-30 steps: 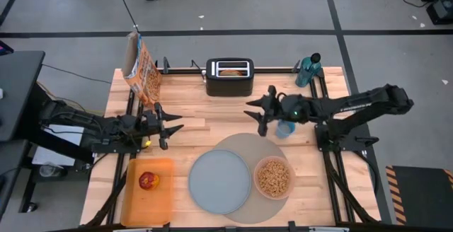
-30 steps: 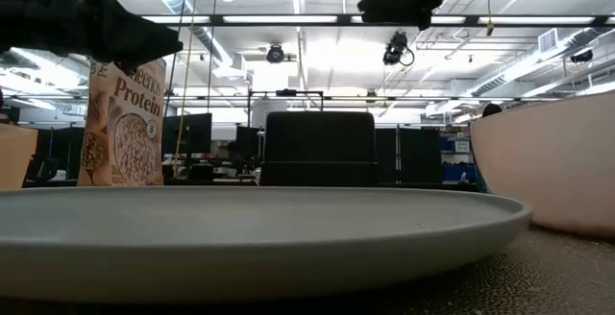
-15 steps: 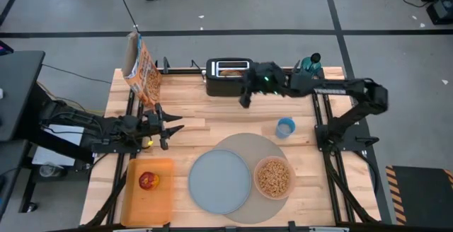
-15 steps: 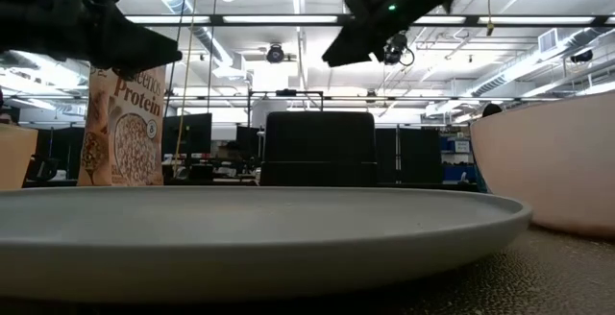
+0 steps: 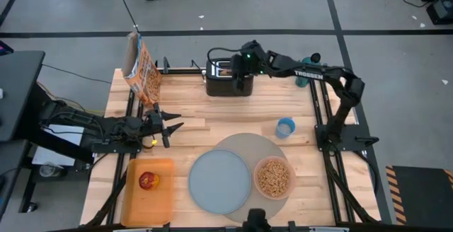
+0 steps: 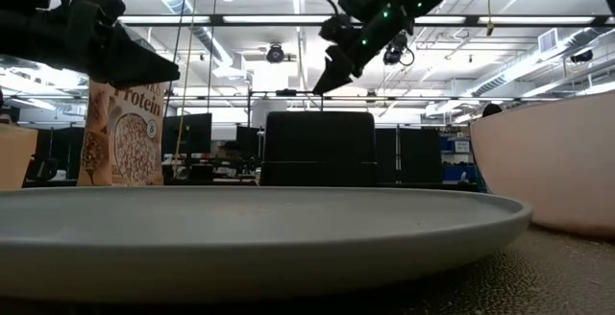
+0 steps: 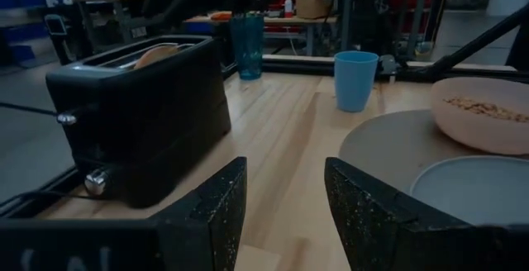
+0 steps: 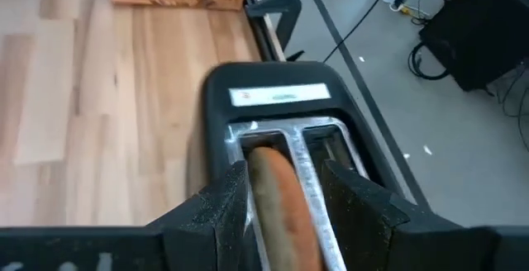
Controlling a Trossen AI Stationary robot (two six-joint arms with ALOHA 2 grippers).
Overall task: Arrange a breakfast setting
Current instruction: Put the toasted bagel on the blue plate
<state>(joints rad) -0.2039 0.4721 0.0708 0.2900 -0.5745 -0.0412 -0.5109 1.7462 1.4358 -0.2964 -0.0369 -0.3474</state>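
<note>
The black toaster (image 5: 228, 82) stands at the table's far edge with a toasted bagel half (image 8: 277, 192) upright in one slot. My right gripper (image 8: 285, 201) hovers open just above it, tilted down, a finger on either side of the bagel and clear of it in the right wrist view. My left gripper (image 5: 168, 127) waits open and level over the table's left part, holding nothing. The grey plate (image 5: 220, 181) and the pink bowl (image 5: 255, 177) of brown cereal (image 5: 273, 177) rest on the round placemat (image 5: 237, 143). A red apple (image 5: 148, 181) lies on the orange board (image 5: 152, 204).
A cereal box (image 5: 141, 73) stands at the far left corner and a dark bottle (image 5: 308, 69) at the far right. A blue cup (image 5: 284, 127) stands just beyond the placemat. Bare wood lies between the toaster and the placemat.
My right gripper has swung from above the blue cup toward the table's far edge and leftward, ending over the toaster, and has tipped and rolled so that its fingers point down at the slot. Its fingers have stayed open.
</note>
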